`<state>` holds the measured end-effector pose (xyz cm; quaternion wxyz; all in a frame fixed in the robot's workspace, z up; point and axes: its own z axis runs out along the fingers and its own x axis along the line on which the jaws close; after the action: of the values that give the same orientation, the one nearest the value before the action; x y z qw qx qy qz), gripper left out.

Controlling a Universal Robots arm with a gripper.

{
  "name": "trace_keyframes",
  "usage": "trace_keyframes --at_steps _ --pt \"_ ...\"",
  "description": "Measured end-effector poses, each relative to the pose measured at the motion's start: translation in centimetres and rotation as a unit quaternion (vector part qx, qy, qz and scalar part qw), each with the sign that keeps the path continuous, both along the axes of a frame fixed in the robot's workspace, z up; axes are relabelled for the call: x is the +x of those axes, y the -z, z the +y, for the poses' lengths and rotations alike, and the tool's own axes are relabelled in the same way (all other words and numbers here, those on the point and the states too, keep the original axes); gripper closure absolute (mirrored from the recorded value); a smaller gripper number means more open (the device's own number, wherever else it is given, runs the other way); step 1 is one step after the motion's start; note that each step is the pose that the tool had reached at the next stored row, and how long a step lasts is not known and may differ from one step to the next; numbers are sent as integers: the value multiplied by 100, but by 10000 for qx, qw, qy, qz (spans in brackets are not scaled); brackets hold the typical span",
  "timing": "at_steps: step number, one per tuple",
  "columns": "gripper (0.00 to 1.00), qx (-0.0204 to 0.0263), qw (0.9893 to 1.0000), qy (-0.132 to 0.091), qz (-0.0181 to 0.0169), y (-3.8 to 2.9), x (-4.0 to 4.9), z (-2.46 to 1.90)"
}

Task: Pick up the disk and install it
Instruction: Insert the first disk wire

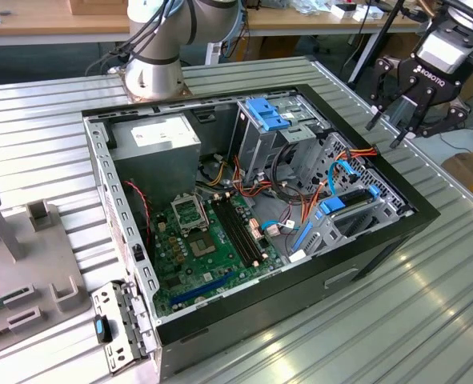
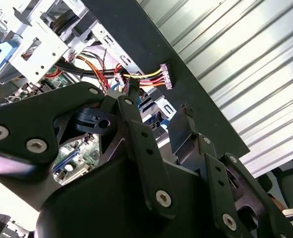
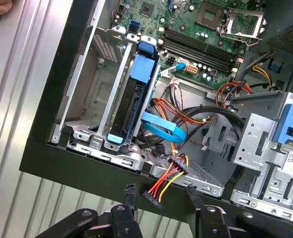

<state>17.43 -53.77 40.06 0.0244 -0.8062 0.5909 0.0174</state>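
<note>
1. Disk (image 3: 136, 96), framed by its blue carrier, is not in the grasp of the tool (image 3: 160, 191). In the first wrist view the two black fingers (image 3: 195, 201) stand wide apart with nothing held between them.
2. In the exterior view the tool (image 1: 382, 134) hangs in the air at the exterior view's right. It is above the black rim of the open case (image 1: 300, 280) and well clear of the ribbed metal surface (image 1: 428, 320).
3. A plug (image 3: 153, 197) on red, yellow and black wires pokes over the case rim. In the first wrist view it lines up with the gap between the fingertips but sits lower, at rim level.
4. Just past the rim, the disk sits in a metal bay inside the case, at the corner nearest the tool. Its dark body runs lengthwise between the carrier's blue rails. A flat blue cable (image 3: 163, 129) curls just beside it. The exterior view shows the same blue carrier (image 1: 336, 206) at the case's right side.
5. Beyond the bay lies the green board (image 3: 205, 44), covering the case floor.
6. At the far end of the case in the exterior view stand a grey cage (image 1: 264, 116) with a blue top and a grey power box (image 1: 156, 148). The arm's base (image 1: 152, 76) is mounted on the surface behind them.
</note>
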Motion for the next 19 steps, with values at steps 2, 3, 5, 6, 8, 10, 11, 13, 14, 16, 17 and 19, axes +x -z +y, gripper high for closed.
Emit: trace_keyframes --at_steps 2,3,5,6,8,10,11,13,14,16,17,19 --pt "49 -1 9999 -107 0 0 1 1" --pt "49 -1 9998 -174 0 2 2 1" --pt "49 1 9994 -352 -1 10 2 1" --pt "49 0 9989 -466 -2 13 2 1" --pt "49 0 9975 -709 -4 26 3 1" --pt "49 0 9953 -970 -5 46 3 1" --pt "49 0 9945 -1046 -5 53 3 1" --pt "49 0 9922 -1248 -6 71 3 -5" --pt "49 -1 9913 -1314 -6 78 3 -13" --pt "49 0 9883 -1527 -6 92 3 -20" --pt "49 -1 9868 -1618 -6 94 3 -21" --pt "49 -1 9814 -1922 -5 101 3 -21"
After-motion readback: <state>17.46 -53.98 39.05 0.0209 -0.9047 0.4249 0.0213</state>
